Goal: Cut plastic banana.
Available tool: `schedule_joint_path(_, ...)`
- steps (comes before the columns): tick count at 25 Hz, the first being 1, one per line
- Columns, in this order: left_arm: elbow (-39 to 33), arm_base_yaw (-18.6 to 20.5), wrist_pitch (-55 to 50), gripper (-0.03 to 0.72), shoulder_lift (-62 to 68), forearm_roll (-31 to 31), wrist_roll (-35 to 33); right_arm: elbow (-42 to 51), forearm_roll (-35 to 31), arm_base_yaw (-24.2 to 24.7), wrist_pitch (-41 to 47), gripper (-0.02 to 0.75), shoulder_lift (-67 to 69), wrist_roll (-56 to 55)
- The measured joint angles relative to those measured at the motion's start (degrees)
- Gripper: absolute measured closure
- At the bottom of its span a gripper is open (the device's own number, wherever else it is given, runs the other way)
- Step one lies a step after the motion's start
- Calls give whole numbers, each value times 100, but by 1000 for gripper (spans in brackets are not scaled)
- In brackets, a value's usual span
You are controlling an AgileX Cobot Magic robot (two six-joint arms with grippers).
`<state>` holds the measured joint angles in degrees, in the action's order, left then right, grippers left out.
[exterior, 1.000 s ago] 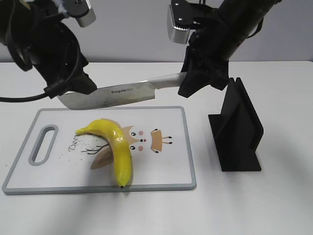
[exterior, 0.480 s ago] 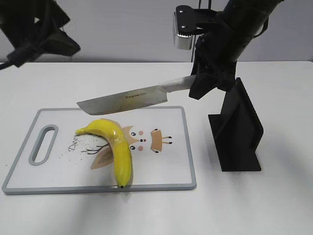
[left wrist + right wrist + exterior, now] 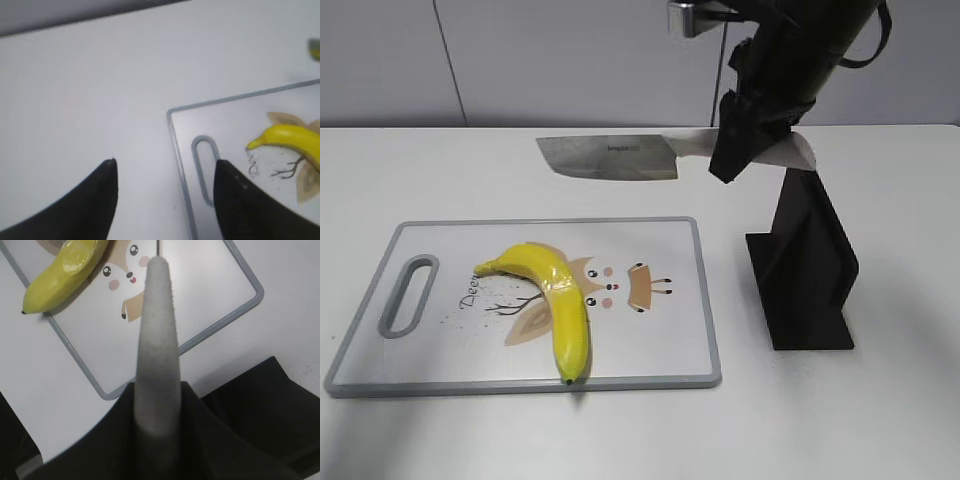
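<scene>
The yellow plastic banana [image 3: 557, 297] lies on the white cutting board [image 3: 660, 345], curving from the middle toward the front edge. It also shows in the left wrist view [image 3: 292, 140] and the right wrist view [image 3: 65, 267]. My right gripper [image 3: 745, 140] is shut on the pale handle [image 3: 157, 350] of a knife [image 3: 610, 157], holding the blade level in the air above the board's far edge. My left gripper [image 3: 165, 187] is open and empty, over bare table left of the board's handle slot [image 3: 202, 167]. It is out of the exterior view.
A black knife stand [image 3: 808, 265] stands on the table right of the board, below the right gripper. The board's grey rim [image 3: 240, 305] and printed deer picture [image 3: 610, 285] show. White table surrounds the board.
The left arm has let go of the blade tip and pulled back out of the exterior view. The right gripper has lifted the knife up and to the right, blade now level.
</scene>
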<state>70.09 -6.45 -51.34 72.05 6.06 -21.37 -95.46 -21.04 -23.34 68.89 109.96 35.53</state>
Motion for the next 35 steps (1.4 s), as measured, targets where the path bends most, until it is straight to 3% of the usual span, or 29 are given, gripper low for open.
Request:
schedule_joint_path(5, 0, 838, -1158, 106, 0, -281, 773, -235, 85, 0, 45, 549, -31, -1064)
schedule_joint_path(9, 0, 1128, -1793, 111, 0, -294, 873, -235, 112, 0, 78, 549, -152, -2004)
schedule_joint_path(18, -486, 1136, -1828, 113, -734, -198, 988, 466, 106, 0, 83, 549, -1186, -3116)
schedule_joint_path(29, -2488, 1124, -1471, 145, -3440, -366, 988, 2663, 123, 0, -1182, 549, -2984, -3553)
schedule_joint_path(35, -3531, 1124, -1209, 146, -5098, -482, 988, 3405, 234, 0, -1795, 549, -3483, -3764)
